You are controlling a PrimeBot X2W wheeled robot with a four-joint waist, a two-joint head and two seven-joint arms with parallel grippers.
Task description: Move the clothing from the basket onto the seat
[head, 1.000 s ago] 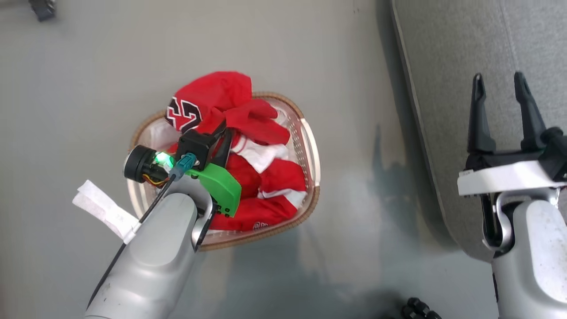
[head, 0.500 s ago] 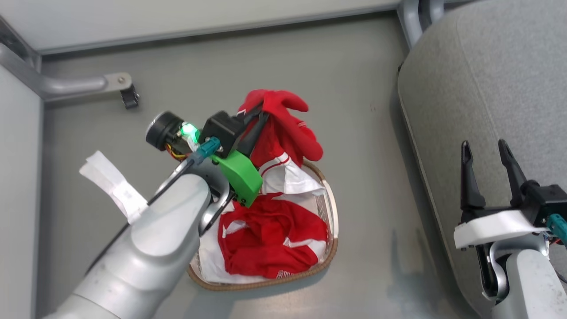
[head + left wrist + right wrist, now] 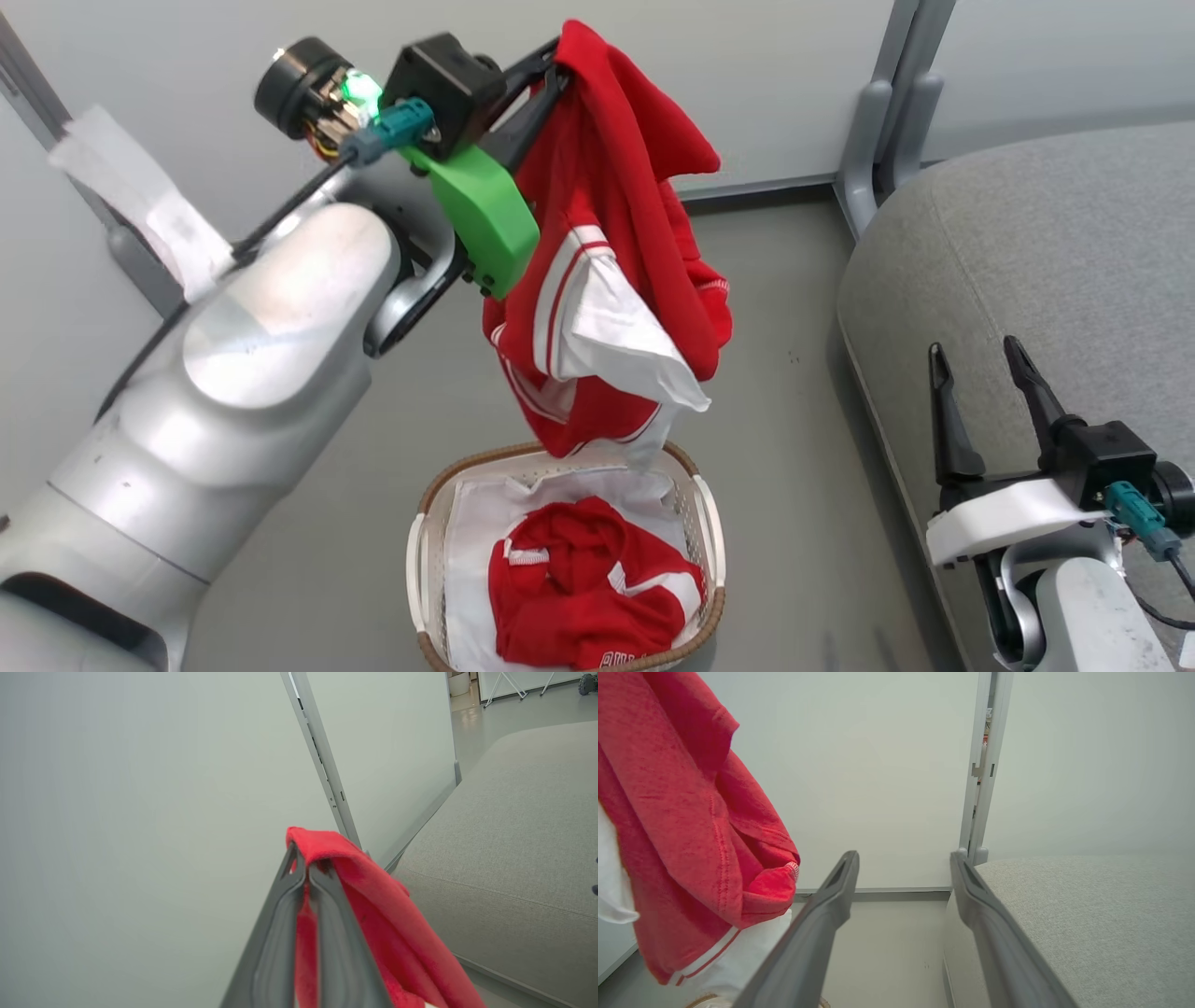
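My left gripper (image 3: 553, 70) is raised high at the upper middle of the head view, shut on a red garment (image 3: 611, 280) with white panels that hangs down above the basket (image 3: 425, 551). Its lower hem dangles just over the basket's far rim. In the left wrist view the closed fingers (image 3: 280, 933) pinch the red cloth (image 3: 373, 905). A second red garment (image 3: 583, 588) lies crumpled on the white liner inside the basket. The grey seat (image 3: 1055, 252) stands at the right. My right gripper (image 3: 980, 359) stays open and empty over the seat's near edge. The hanging garment (image 3: 677, 812) also fills the left of the right wrist view.
Pale partition walls with a grey metal post (image 3: 882, 112) stand behind the basket and seat. Grey floor (image 3: 803, 485) separates basket and seat. In the right wrist view, my open gripper (image 3: 903, 858) frames the post (image 3: 983, 765) and the seat edge (image 3: 1064, 905).
My left arm has lifted one red garment up out of the basket, from inside it to hanging above it. The head camera has tilted up. The right gripper stays open.
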